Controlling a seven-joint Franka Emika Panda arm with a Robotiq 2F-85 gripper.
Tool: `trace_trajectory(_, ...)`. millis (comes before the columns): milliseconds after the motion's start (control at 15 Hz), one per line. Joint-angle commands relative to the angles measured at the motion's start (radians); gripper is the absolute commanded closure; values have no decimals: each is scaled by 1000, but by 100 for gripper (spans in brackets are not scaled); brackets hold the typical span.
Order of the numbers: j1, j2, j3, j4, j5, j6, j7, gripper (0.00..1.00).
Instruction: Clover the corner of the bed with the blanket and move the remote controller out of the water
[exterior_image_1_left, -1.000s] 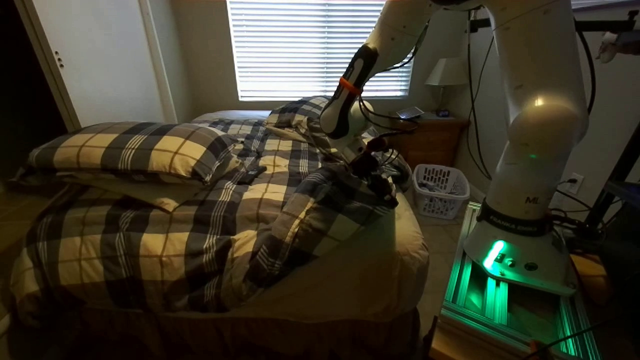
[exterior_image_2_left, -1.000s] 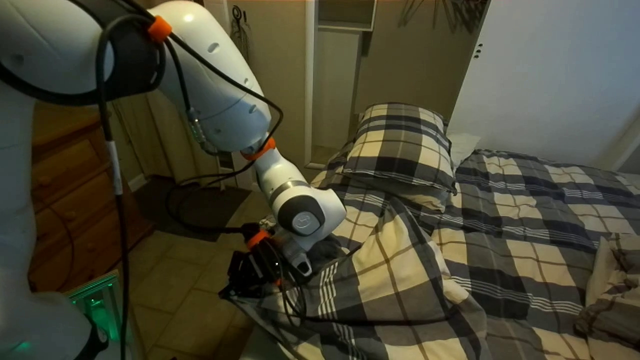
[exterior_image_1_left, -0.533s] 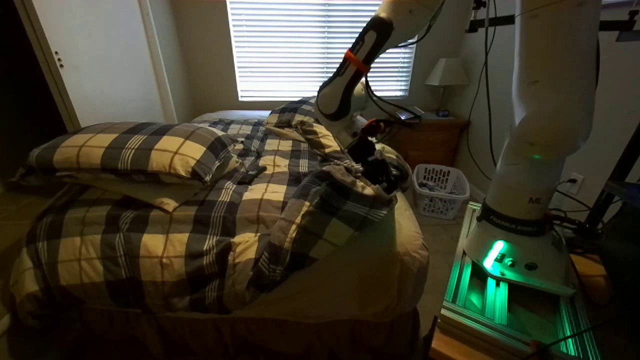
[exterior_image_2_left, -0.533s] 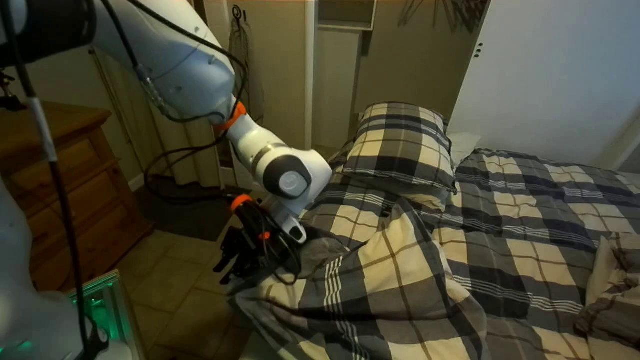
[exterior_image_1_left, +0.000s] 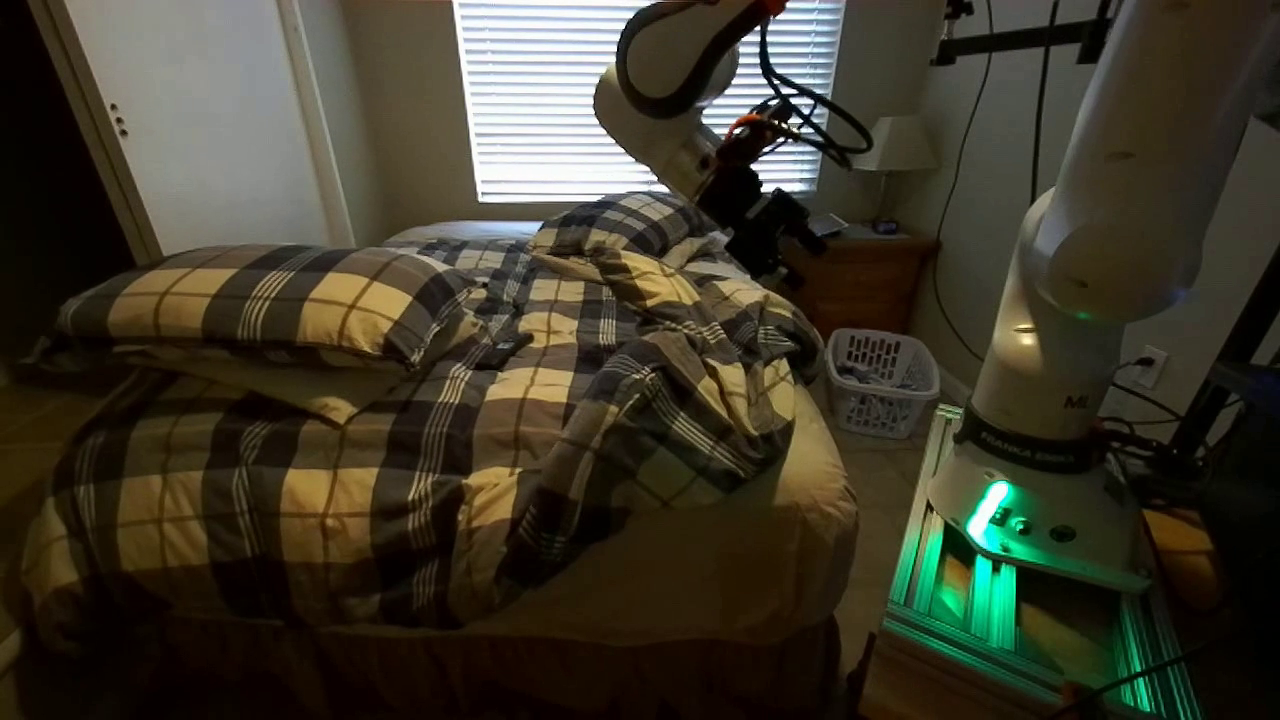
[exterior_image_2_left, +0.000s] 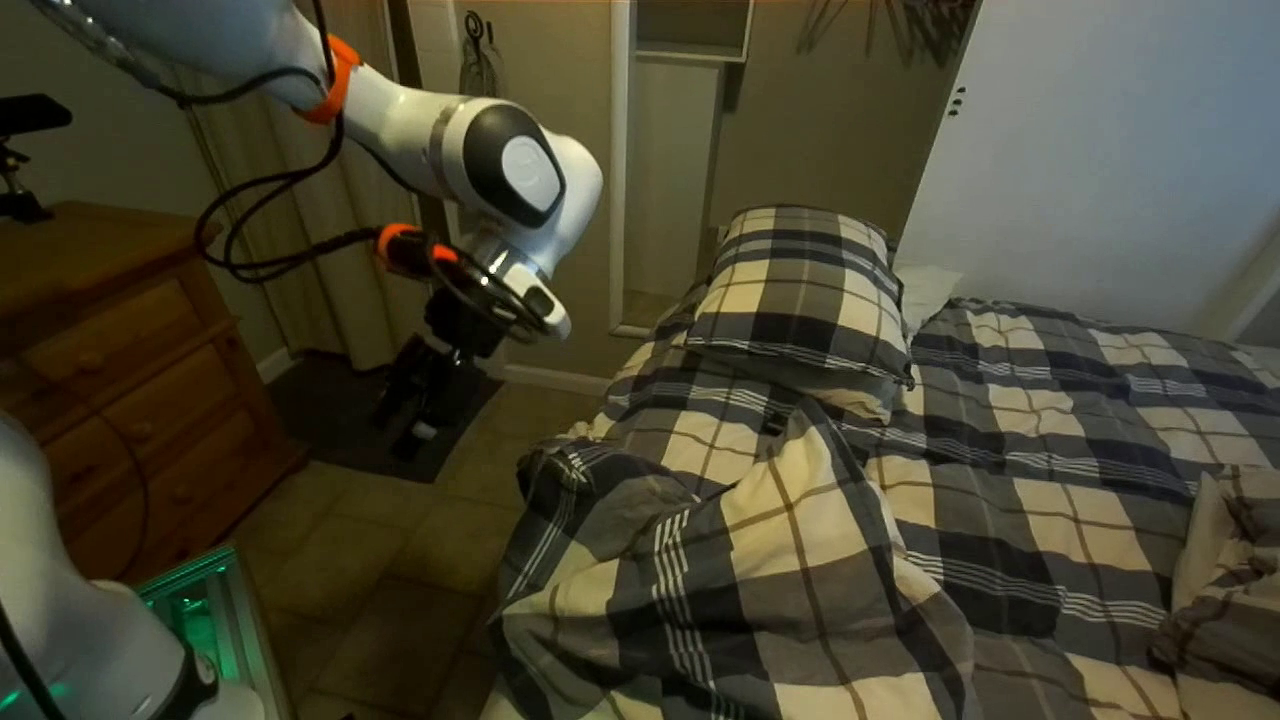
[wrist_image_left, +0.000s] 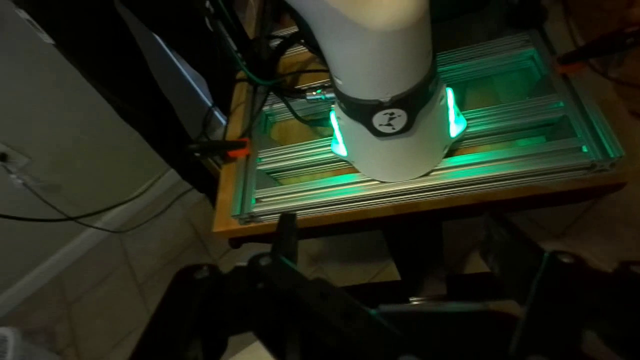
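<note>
A thick plaid cloth blanket (exterior_image_1_left: 560, 400) in cream, navy & grey lies rumpled; next to its folded edge, the rounded beige fabric corner of the bed (exterior_image_1_left: 805, 555) is exposed. A slim black bar-shaped remote controller (exterior_image_1_left: 505, 350) rests on the blanket, just beside a rect. checked cloth pillow (exterior_image_1_left: 270, 295). The black two-finger claw (exterior_image_1_left: 803, 259) hangs well apart from the blanket, spread wide acc. to wrist view.

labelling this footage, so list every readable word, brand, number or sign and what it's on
"FRANKA EMIKA", slightly blurred: black band on the robot's base
"ML", perhaps cut off: white arm column above it
Round emblem, no letters readable: black band, wrist view
Too small or blurred to read: any marks on wrist disc, remote controller, small bedside device
</note>
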Motion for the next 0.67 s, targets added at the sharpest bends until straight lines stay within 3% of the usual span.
trace_trajectory(0, -8, -6, 5, 20, -41, -19, 22, 0)
trace_trajectory(467, -9, -1, 5, 24, -50, -21, 24, 0)
trace_trajectory(600, -17, -27, 3, 19, -112, 28, 103, 0)
